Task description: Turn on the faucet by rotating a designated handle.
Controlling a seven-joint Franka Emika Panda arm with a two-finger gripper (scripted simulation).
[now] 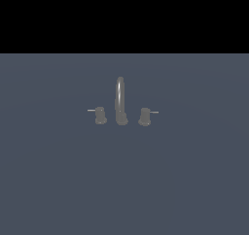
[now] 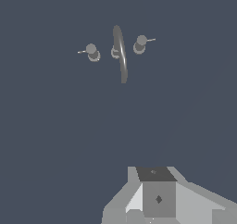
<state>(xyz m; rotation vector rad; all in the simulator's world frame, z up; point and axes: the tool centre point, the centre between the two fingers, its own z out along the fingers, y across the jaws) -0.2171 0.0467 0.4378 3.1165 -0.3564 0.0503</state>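
Bottom edge of the wrist view: gripper (image 2: 157, 204) body only, can't tell how open, touching nothing | faucet (image 1: 120, 100) mid-frame, handle (image 1: 99, 115) on exterior view's left, twin knob (image 1: 145, 116) on its right, nothing blocking | arm only shows in wrist view
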